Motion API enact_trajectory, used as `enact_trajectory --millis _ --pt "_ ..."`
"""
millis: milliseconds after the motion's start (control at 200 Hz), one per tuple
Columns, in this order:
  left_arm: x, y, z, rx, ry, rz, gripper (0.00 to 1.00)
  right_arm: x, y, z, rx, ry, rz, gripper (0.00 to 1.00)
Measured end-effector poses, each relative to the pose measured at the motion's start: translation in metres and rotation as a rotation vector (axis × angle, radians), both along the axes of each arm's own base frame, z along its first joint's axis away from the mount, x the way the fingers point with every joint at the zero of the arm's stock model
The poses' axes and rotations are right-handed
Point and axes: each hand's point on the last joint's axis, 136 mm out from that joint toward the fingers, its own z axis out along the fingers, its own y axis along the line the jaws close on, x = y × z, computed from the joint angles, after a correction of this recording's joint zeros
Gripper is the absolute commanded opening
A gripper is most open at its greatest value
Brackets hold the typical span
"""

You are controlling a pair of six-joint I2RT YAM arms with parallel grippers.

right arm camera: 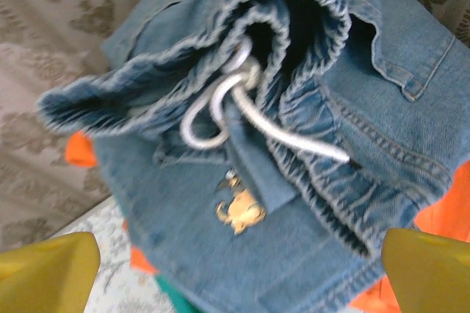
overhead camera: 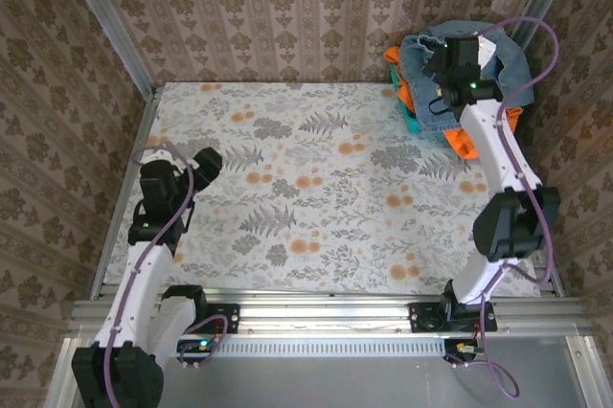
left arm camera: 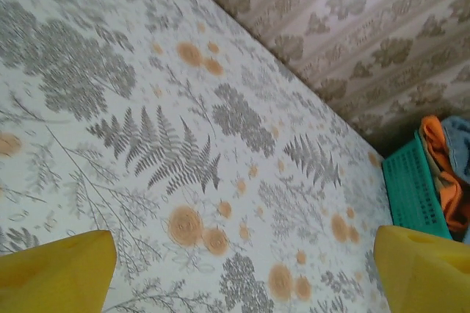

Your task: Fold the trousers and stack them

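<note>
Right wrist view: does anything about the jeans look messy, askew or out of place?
The faded light-blue denim trousers sit crumpled on top of the teal plastic basket. The waistband is bunched, the white drawstring hangs loose, and a bright orange garment spills out underneath. No tear or damage shows.
</note>
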Motion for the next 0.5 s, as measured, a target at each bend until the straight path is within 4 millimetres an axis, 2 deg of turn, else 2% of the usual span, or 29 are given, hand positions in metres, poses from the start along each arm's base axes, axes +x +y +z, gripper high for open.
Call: enact_trajectory --millis 115,265,360,500 --pt "0.007 -0.011 -0.003 -0.027 0.002 -0.054 0.91 0.022 -0.018 -0.015 0.01 0.022 -0.048 1.0" --pt "0.013 -0.02 -0.005 -0.045 -0.004 -0.1 0.91 0.038 -0.033 -0.03 -0.004 0.062 -0.082 0.98" --pt "0.018 -0.026 -0.008 -0.058 -0.001 -0.119 0.91 0.047 -0.04 -0.038 -0.017 0.087 -0.087 0.86" --pt "0.023 -0.031 -0.014 -0.068 0.012 -0.141 0.9 0.059 -0.048 -0.053 -0.038 0.13 -0.08 0.61"
